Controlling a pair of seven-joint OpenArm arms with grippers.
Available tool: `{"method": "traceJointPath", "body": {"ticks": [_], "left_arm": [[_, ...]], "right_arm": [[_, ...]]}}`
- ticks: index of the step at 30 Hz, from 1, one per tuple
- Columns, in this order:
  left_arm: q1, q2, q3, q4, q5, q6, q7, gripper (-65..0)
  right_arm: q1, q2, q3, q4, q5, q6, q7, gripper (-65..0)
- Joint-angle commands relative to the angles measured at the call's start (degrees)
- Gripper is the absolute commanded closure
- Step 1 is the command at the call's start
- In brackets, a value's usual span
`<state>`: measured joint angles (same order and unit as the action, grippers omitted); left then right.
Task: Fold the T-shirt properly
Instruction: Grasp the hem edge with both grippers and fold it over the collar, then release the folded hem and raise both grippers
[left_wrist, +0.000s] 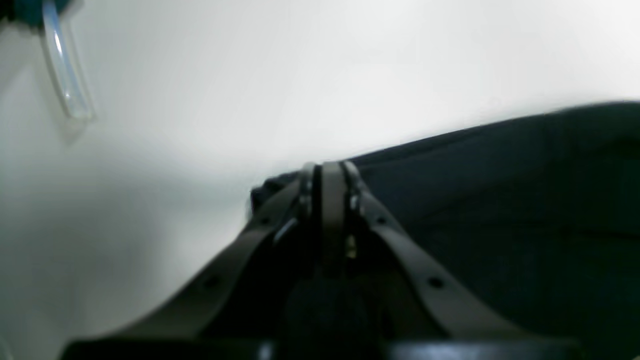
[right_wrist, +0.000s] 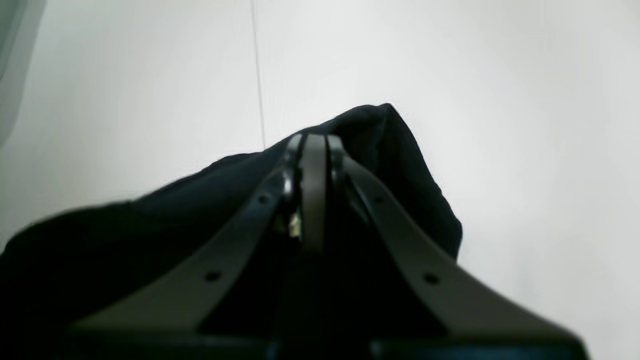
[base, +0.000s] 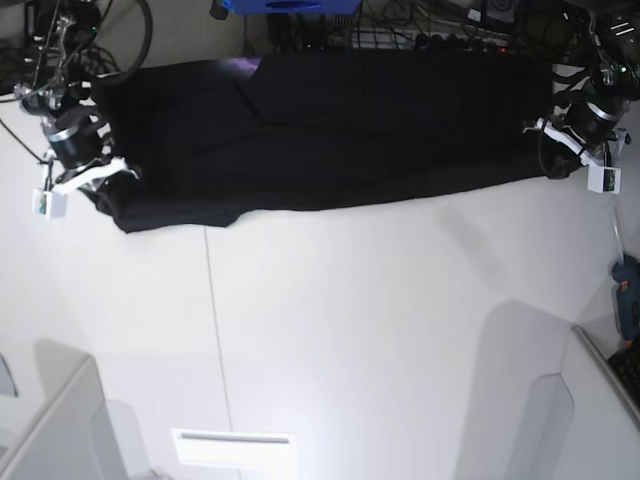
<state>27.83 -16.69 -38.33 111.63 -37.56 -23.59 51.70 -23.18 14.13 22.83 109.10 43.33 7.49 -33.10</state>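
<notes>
Two grippers hold the one garment, each clamped at an opposite end of it, and that is the relation the coming move turns on. Closest to each wrist camera are the jaws themselves: the left gripper (left_wrist: 330, 170) has its jaws drawn together on the very corner of the T-shirt (left_wrist: 500, 200), with the black cloth spreading off to one side of the fingertips and bare white table (left_wrist: 200, 75) on the other; the right gripper (right_wrist: 314, 142) is likewise pinched tight on a bunched peak of cloth, which rises just beyond its tips and drapes back down to the other side. Farther out, the base view shows the whole layout: the T-shirt (base: 330, 130) lies as a long black band across the near part of the table (base: 350, 330), its long axis running straight from the right gripper (base: 90, 180) to the left gripper (base: 560, 150). From either gripper, then, the cloth extends toward the other arm, and neither arm is nearer; each owns its own end. The band looks doubled over already, plain side up, with a looser lump at the right gripper's end. My judgement is that any next fold needs both ends carried together, toward the open table farther from the robot, keeping the band taut between them.
</notes>
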Motion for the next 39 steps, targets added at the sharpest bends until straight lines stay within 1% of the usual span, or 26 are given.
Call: {"method": "traceJointPath", "body": {"ticks": [1, 5, 8, 10, 15, 18, 21, 25, 27, 30, 35, 39], "left_arm": [[0.2, -0.9, -0.5, 1.0, -0.7, -0.1, -1.2, 0.0], [1.7, -0.9, -0.5, 1.8, -1.2, -0.2, -1.2, 0.0], [3.2, -0.9, -1.1, 1.9, -5.9, -0.2, -1.2, 0.0], [4.5, -1.9, -3.0, 1.9, -9.1, -0.2, -1.1, 0.0], [6.7, -3.5, -5.2, 1.8, -12.5, -0.2, -0.9, 0.0], [8.3, -4.5, -5.1, 1.8, -12.6, -0.2, -0.9, 0.0], [9.6, -4.6, -5.2, 1.7, -12.6, -0.2, -1.0, 0.0], [10.5, -5.1, -5.2, 1.7, -12.5, -0.2, -1.1, 0.0], [11.0, -5.2, -5.2, 1.7, -12.5, -0.2, -1.1, 0.0], [11.2, -5.4, -5.2, 1.7, -12.5, -0.2, -1.1, 0.0], [11.2, -5.5, -6.6, 1.6, -12.5, -0.2, -0.9, 0.0], [11.2, -5.4, -7.3, 1.6, -12.5, -0.2, -0.9, 0.0]], "right_arm": [[-0.3, 0.9, 0.7, 1.3, 0.6, 0.6, 1.4, 0.0], [-2.0, 0.7, 0.9, 2.3, 0.6, 0.6, 1.4, 0.0], [-3.1, 0.7, 0.9, 2.9, 0.7, 0.6, 1.4, 0.0], [-3.4, 0.7, 0.9, 3.2, 0.7, 0.6, 1.5, 0.0], [-6.0, 0.6, 1.0, 4.4, 0.7, 0.6, 1.6, 0.0], [-7.9, 0.2, 1.0, 4.8, 0.7, 0.6, 1.8, 0.0], [-9.3, -1.6, 1.2, 5.5, 0.6, 0.6, 1.9, 0.0], [-10.1, -3.4, 3.5, 5.8, 0.6, 0.6, 1.9, 0.0], [-10.9, -3.7, 4.8, 6.1, 0.7, 0.7, 1.8, 0.0], [-12.5, -3.8, 5.5, 6.7, 1.3, 0.7, 1.9, 0.0], [-14.8, -3.5, 5.5, 6.8, 7.0, 0.7, 1.9, 0.0], [-16.1, -3.5, 5.5, 7.0, 7.8, 0.7, 1.9, 0.0]]}}
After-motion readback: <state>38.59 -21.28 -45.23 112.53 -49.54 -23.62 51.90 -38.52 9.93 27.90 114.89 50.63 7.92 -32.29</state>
